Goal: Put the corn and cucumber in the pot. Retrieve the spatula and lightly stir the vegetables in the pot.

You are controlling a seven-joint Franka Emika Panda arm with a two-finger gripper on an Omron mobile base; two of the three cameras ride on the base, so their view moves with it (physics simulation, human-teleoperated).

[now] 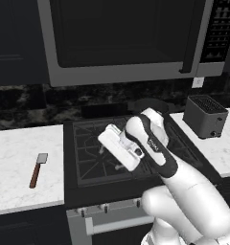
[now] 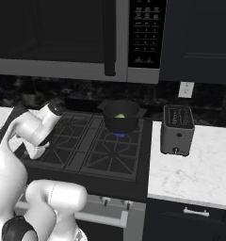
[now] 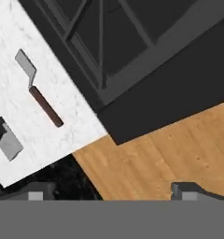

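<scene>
I see the spatula (image 1: 38, 170) lying on the counter (image 1: 16, 158) left of the stove (image 1: 95, 158). The pot (image 2: 121, 116) sits on a back burner, with the toaster (image 2: 176, 129) on the counter to its right.

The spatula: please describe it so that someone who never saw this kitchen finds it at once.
Start at the black gas stove under the microwave, then move to the white marble counter on its left. There lies the spatula, small, with a flat light grey blade and a slim reddish-brown handle, with a grey and black object further left on that counter.

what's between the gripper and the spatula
Bare white counter and the stove's dark left edge. In the left base view, nothing stands between the gripper and the spatula.
</scene>
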